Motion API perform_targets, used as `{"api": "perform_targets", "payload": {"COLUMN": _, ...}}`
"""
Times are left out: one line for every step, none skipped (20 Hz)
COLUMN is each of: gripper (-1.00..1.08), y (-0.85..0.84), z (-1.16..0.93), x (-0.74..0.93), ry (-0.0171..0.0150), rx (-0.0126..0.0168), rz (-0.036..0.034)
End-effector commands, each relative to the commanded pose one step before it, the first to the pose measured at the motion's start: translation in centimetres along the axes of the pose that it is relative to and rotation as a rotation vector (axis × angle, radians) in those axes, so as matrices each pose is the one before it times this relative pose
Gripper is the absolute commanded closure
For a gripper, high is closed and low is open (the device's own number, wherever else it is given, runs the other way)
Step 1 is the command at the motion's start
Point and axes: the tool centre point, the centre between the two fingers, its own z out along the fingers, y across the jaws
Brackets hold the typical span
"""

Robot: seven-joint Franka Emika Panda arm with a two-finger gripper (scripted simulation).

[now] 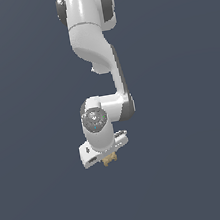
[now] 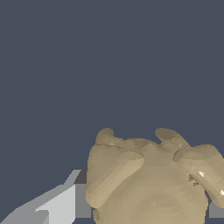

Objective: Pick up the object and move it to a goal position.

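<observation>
The object (image 1: 110, 160) is a small tan lumpy figure with stubby limbs. In the exterior view it sits just under the white hand of my arm, low and near the middle. My gripper (image 1: 108, 157) points down and is shut on it. In the wrist view the object (image 2: 153, 179) fills the space between the fingers. One grey-white finger (image 2: 59, 205) presses its side, and a sliver of the other finger (image 2: 216, 210) shows at the opposite side. The object's underside is hidden.
The white arm (image 1: 92, 39) comes down from the top of the exterior view. Around it there is only a plain dark blue-grey ground (image 1: 193, 169), with no edges and no other objects in view.
</observation>
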Motion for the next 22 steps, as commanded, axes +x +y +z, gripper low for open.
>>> {"api": "perform_targets", "payload": {"gripper": 1.08, "y": -0.006, "z": -0.027, "x": 0.017, "ry": 0.00027, "rx": -0.00016, "rz": -0.00003}}
{"api": "perform_targets", "payload": {"gripper": 1.08, "y": -0.036, "z": -0.047, "x": -0.012, "ry": 0.0, "rx": 0.0, "rz": 0.0}}
{"api": "perform_targets", "payload": {"gripper": 1.08, "y": -0.061, "z": -0.078, "x": -0.021, "ry": 0.0, "rx": 0.0, "rz": 0.0}}
{"api": "perform_targets", "payload": {"gripper": 1.08, "y": -0.086, "z": -0.11, "x": -0.029, "ry": 0.0, "rx": 0.0, "rz": 0.0}}
{"api": "perform_targets", "payload": {"gripper": 1.08, "y": -0.111, "z": -0.142, "x": -0.038, "ry": 0.0, "rx": 0.0, "rz": 0.0}}
{"api": "perform_targets", "payload": {"gripper": 1.08, "y": -0.137, "z": -0.175, "x": -0.046, "ry": 0.0, "rx": 0.0, "rz": 0.0}}
{"api": "perform_targets", "payload": {"gripper": 1.08, "y": -0.163, "z": -0.209, "x": -0.055, "ry": 0.0, "rx": 0.0, "rz": 0.0}}
{"api": "perform_targets", "payload": {"gripper": 1.08, "y": -0.191, "z": -0.244, "x": -0.065, "ry": 0.0, "rx": 0.0, "rz": 0.0}}
{"api": "perform_targets", "payload": {"gripper": 1.08, "y": -0.219, "z": -0.281, "x": -0.074, "ry": 0.0, "rx": 0.0, "rz": 0.0}}
{"api": "perform_targets", "payload": {"gripper": 1.08, "y": -0.249, "z": -0.318, "x": -0.084, "ry": 0.0, "rx": 0.0, "rz": 0.0}}
{"api": "perform_targets", "payload": {"gripper": 1.08, "y": -0.279, "z": -0.357, "x": -0.094, "ry": 0.0, "rx": 0.0, "rz": 0.0}}
{"api": "perform_targets", "payload": {"gripper": 1.08, "y": -0.309, "z": -0.396, "x": -0.104, "ry": 0.0, "rx": 0.0, "rz": 0.0}}
{"api": "perform_targets", "payload": {"gripper": 1.08, "y": -0.341, "z": -0.437, "x": -0.115, "ry": 0.0, "rx": 0.0, "rz": 0.0}}
{"api": "perform_targets", "payload": {"gripper": 1.08, "y": -0.373, "z": -0.478, "x": -0.125, "ry": 0.0, "rx": 0.0, "rz": 0.0}}
{"api": "perform_targets", "payload": {"gripper": 1.08, "y": -0.406, "z": -0.521, "x": -0.136, "ry": 0.0, "rx": 0.0, "rz": 0.0}}
{"api": "perform_targets", "payload": {"gripper": 1.08, "y": -0.459, "z": -0.592, "x": -0.142, "ry": 0.00013, "rx": -0.00064, "rz": -0.00024}}
{"api": "perform_targets", "payload": {"gripper": 1.08, "y": -0.474, "z": -0.61, "x": -0.159, "ry": 0.0, "rx": 0.0, "rz": 0.0}}
{"api": "perform_targets", "payload": {"gripper": 1.08, "y": -0.51, "z": -0.656, "x": -0.171, "ry": 0.0, "rx": 0.0, "rz": 0.0}}
{"api": "perform_targets", "payload": {"gripper": 1.08, "y": -0.547, "z": -0.704, "x": -0.183, "ry": 0.0, "rx": 0.0, "rz": 0.0}}
{"api": "perform_targets", "payload": {"gripper": 1.08, "y": -0.584, "z": -0.753, "x": -0.195, "ry": 0.0, "rx": 0.0, "rz": 0.0}}
{"api": "perform_targets", "payload": {"gripper": 1.08, "y": -0.63, "z": -0.787, "x": -0.196, "ry": -0.00034, "rx": -0.00058, "rz": -0.00017}}
{"api": "perform_targets", "payload": {"gripper": 1.08, "y": -0.624, "z": -0.807, "x": -0.208, "ry": 0.0, "rx": 0.0, "rz": 0.0}}
